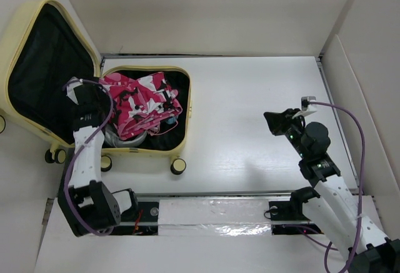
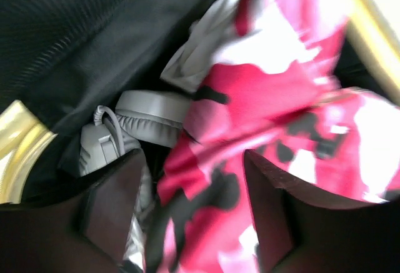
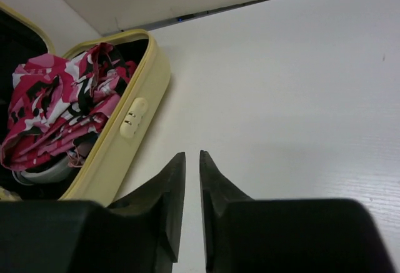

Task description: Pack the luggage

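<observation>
You see the luggage open, pink cloth inside; left gripper open, empty; right gripper nearly closed, empty; lid unclosed.

Bright, even light from overhead washes the white table and throws only soft shadows beside the arms. Glare streaks the silvery strip at the table's near edge. The left wrist view is motion-blurred, the pink patterned cloth smeared and overexposed.
</observation>
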Controlling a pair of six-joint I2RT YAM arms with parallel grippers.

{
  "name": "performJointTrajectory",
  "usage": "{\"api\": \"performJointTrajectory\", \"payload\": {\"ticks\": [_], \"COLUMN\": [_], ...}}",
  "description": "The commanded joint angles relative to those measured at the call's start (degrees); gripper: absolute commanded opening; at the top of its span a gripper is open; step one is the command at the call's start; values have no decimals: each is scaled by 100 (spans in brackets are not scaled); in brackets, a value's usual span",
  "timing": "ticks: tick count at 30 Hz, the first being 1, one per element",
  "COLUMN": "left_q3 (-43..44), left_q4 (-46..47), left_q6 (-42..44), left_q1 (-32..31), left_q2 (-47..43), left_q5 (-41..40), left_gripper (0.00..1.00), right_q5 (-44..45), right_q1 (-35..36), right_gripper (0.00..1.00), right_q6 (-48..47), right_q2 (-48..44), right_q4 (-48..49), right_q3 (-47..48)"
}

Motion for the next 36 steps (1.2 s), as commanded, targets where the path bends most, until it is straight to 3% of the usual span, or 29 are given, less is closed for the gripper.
{"api": "performJointTrajectory", "payload": {"ticks": [1, 2, 5, 6, 12, 16, 17, 18, 21, 23, 26, 29, 36], "left_q3": [504, 687, 926, 953, 707, 628, 610, 584, 278, 127, 354, 1109, 1636], "left_q4": [88, 62, -166, -358, -1315, -1933, -2082, -2388, -2374, -2215, -2214, -2873, -2592], "left_q6": [-280, -403, -702, -712, -1167, -1537, -1651, -1792, -1759, -1591, -1563, -1801, -1363], "left_q1": [-183, -237, -237, -237, -237, -237, -237, -237, -237, -237, -159, -158, -97], "left_q2": [-979, -1102, -1410, -1541, -2148, -2289, -2316, -2307, -2185, -2062, -1579, -1139, -516], "left_q5": [-214, -319, -617, -1019, -3267, -4079, -4308, -4727, -5396, -5662, -5813, -6137, -6428], "left_gripper": [60, 56, 25, 0, 0, 0, 7, 26, 61, 70, 69, 60, 51], "right_q5": [-233, -259, -364, -426, -602, -628, -716, -769, -778, -752, -761, -857, -1102], "right_q1": [-56, -56, -56, -56, -56, -56, -56, -56, -56, -56, -56, -56, -56], "right_gripper": [7, 0, 0, 0, 0, 1, 2, 3, 5, 5, 5, 5, 5], "right_q6": [-123, -141, -255, -264, -370, -405, -431, -440, -510, -484, -484, -519, -537], "right_q2": [-6, 11, 169, 265, 389, 556, 643, 688, 758, 750, 794, 855, 724], "right_q4": [211, 211, 246, 255, 220, 211, 185, 176, 150, 202, 185, 168, 132], "right_q3": [79, 88, 114, 123, 194, 237, 264, 281, 317, 273, 273, 308, 326]}}
